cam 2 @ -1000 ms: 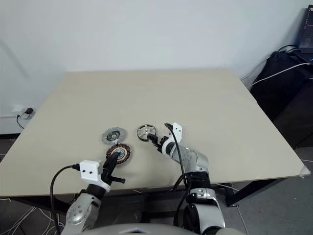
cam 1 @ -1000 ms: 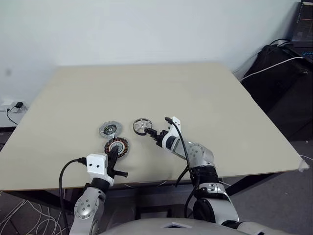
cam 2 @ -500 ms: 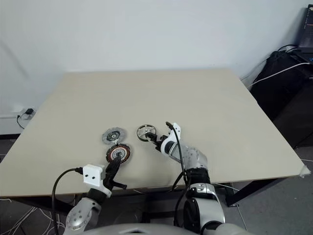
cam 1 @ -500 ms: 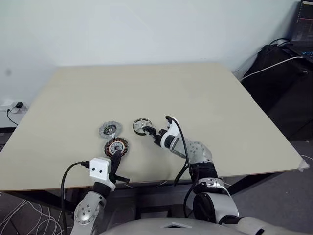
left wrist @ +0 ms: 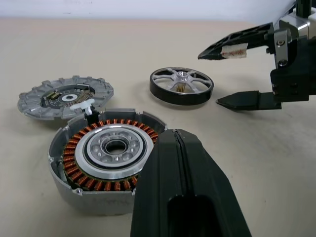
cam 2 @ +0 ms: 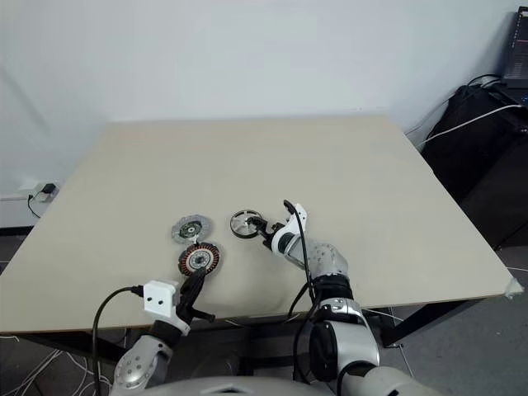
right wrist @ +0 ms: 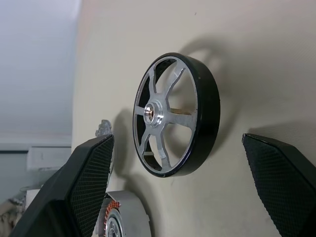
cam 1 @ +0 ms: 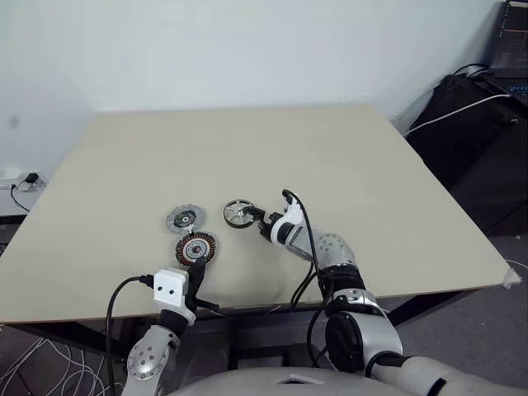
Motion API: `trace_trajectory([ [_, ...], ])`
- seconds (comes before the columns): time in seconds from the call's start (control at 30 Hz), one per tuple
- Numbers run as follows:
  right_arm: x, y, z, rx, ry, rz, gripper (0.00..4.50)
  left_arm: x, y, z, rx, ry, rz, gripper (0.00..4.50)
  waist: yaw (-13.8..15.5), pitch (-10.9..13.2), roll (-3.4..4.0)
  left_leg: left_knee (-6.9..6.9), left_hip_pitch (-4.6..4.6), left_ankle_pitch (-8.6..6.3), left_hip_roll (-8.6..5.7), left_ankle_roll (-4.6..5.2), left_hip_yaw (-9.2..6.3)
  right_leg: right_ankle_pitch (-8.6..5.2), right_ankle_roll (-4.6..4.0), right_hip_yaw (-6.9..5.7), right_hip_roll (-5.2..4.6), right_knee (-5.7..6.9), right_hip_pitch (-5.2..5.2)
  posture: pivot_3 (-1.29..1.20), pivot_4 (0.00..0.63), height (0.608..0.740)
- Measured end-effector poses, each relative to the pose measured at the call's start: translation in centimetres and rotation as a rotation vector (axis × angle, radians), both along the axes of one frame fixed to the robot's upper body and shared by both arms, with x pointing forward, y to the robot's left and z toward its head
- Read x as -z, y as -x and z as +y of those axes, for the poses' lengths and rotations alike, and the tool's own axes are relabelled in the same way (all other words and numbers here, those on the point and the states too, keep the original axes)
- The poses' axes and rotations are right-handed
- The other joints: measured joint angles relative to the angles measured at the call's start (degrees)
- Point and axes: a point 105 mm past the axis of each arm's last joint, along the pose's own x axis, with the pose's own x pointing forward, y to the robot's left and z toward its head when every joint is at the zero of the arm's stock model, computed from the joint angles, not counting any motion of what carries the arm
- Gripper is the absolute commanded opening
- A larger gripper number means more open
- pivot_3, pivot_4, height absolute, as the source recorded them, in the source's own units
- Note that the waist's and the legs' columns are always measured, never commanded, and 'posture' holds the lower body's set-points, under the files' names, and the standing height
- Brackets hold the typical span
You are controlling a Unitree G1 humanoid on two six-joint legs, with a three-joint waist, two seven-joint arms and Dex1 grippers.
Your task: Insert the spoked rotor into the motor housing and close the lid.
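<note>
Right pincer (cam 1: 258, 219) stands wide just beside the rotor (cam 1: 238, 213), its fingers either side of the rim's near edge, lined up, I judge, for a grasp. Rotor lies flat on the surface (cam 1: 346, 165): dark rim, silver spokes, small hub. Left pincer (cam 1: 198, 268), shut, hovers by the housing (cam 1: 196, 246), lid (cam 1: 185, 219) beyond.

Even, soft indoor light; counter (cam 1: 330, 157) evenly bright, no glare; faint shadows under parts; claw pads blurred close-up.
</note>
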Motion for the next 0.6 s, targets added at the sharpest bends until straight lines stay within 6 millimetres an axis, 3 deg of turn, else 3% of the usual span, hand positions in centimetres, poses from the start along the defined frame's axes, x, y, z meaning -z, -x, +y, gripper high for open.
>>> trace_trajectory([
  [0.37,-0.31,0.08,0.85,-0.028,-0.065,0.000,4.44,0.29,0.17,0.08,0.004,0.006,-0.009,0.00,-0.1,0.0,0.01,-0.02,-0.01,0.00,0.00,0.00,-0.01,0.00,-0.01,0.00,-0.01,0.00,-0.01,0.00,0.000,0.740],
  [0.5,-0.11,0.14,1.00,-0.029,-0.078,0.009,3.57,0.27,0.15,0.28,-0.001,0.003,-0.010,0.00,-0.1,0.0,0.01,-0.03,-0.01,0.00,0.00,0.00,0.00,-0.01,-0.01,0.00,-0.01,-0.01,-0.02,0.00,0.000,0.740],
  [0.6,-0.10,0.03,0.96,-0.019,-0.084,0.007,2.56,0.25,0.06,0.26,0.001,0.003,-0.012,0.00,-0.2,0.0,0.01,-0.04,-0.01,0.00,0.00,0.00,0.00,0.00,-0.01,0.00,-0.01,-0.01,-0.02,0.00,0.000,0.740],
])
